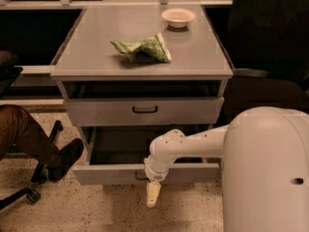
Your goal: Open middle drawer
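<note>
The middle drawer (106,174) is a wide, low grey drawer, pulled well out of the cabinet, and its dark inside (120,146) shows. Its small dark handle (139,176) peeks out at the centre of the front, mostly hidden by my wrist. My gripper (153,195) is cream-coloured and points down, just below the drawer front and handle, over the floor. My white arm (193,146) reaches in from the right across the drawer's front edge. The lowest drawer is hidden beneath the pulled-out one.
The taller top drawer (145,111) stands slightly open above. A green bag (142,48) and a white bowl (178,17) lie on the cabinet top (96,37). A person's leg and shoe (58,158) and a chair base (24,192) are at the left.
</note>
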Available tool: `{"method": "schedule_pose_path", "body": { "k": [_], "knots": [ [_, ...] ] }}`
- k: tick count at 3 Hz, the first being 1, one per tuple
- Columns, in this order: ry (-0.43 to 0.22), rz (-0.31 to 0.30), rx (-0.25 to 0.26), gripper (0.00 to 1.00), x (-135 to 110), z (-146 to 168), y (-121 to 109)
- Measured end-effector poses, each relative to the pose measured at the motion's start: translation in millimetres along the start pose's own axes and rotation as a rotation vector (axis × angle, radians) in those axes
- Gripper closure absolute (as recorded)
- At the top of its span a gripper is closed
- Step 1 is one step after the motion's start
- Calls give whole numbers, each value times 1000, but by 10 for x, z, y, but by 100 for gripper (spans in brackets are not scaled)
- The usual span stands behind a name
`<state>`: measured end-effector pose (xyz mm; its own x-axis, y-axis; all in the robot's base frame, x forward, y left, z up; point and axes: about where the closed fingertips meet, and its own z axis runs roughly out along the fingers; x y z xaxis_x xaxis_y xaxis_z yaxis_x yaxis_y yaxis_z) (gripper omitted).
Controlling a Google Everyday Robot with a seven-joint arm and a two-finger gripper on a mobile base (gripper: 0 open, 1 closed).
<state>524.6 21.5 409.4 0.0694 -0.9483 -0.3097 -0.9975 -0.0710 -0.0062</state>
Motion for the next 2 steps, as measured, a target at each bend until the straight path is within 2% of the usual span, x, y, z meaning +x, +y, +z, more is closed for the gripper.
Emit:
{"method": "schedule_pose_path", "body": {
  "k": [1,2],
  "knots": [
    [0,0,0,0,0,0,0],
    [14,-9,-32,0,-16,40,79]
  ]
}}
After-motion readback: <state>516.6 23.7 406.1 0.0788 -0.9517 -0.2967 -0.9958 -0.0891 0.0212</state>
